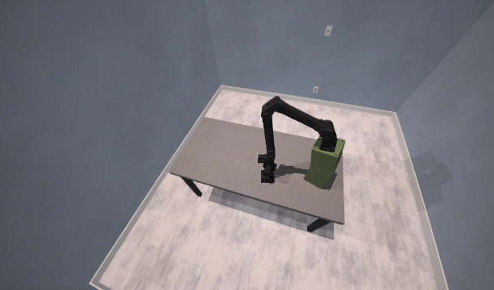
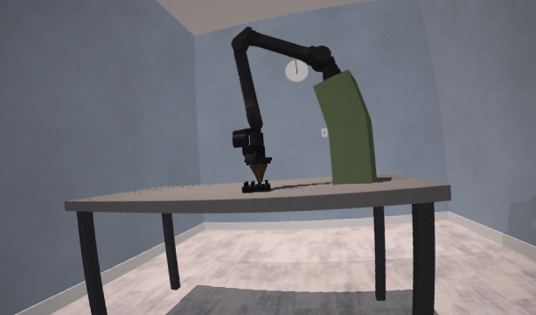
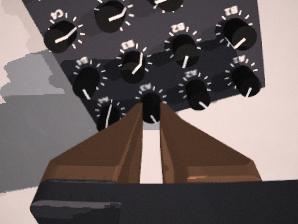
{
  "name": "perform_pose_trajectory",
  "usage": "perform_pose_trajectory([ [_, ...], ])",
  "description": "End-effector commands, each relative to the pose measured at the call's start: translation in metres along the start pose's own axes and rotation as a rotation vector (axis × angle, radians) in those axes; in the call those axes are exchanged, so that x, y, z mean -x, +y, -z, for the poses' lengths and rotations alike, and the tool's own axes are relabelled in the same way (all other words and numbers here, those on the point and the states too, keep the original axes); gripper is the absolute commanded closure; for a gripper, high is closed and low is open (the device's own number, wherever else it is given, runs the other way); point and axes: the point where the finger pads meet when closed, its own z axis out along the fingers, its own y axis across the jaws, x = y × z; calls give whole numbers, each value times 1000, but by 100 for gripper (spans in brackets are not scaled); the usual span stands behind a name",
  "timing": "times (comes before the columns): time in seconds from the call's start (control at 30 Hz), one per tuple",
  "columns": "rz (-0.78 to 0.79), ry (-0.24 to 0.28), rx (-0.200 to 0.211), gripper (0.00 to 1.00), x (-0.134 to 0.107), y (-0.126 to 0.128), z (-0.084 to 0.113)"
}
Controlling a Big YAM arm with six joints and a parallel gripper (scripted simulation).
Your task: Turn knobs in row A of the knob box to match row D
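— Brown fingers of the gripper [image 3: 150, 117] are clamped on one knob [image 3: 150, 102] in the knob box's [image 3: 200, 36] nearest row.

— Where does the box sit?

— It sits flat on the grey table [image 2: 320, 194], directly under the black arm [image 2: 248, 94], with the green pedestal [image 2: 351, 131] standing well apart to the side.
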Motion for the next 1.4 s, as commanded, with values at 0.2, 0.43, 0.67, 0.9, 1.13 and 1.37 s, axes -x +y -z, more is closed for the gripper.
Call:
perform_pose_trajectory([
  [0.2,-289,-6,-12,92,-1,-7,-1],
  [0.43,-417,-7,-14,92,-1,-8,0],
  [0.67,-591,-7,-15,92,-1,-8,0],
  [0.9,-709,-8,-16,92,-1,-8,0],
  [1.13,-880,-9,-16,92,-1,-8,0],
  [1.37,-1027,-10,-16,92,-1,-8,0],
])
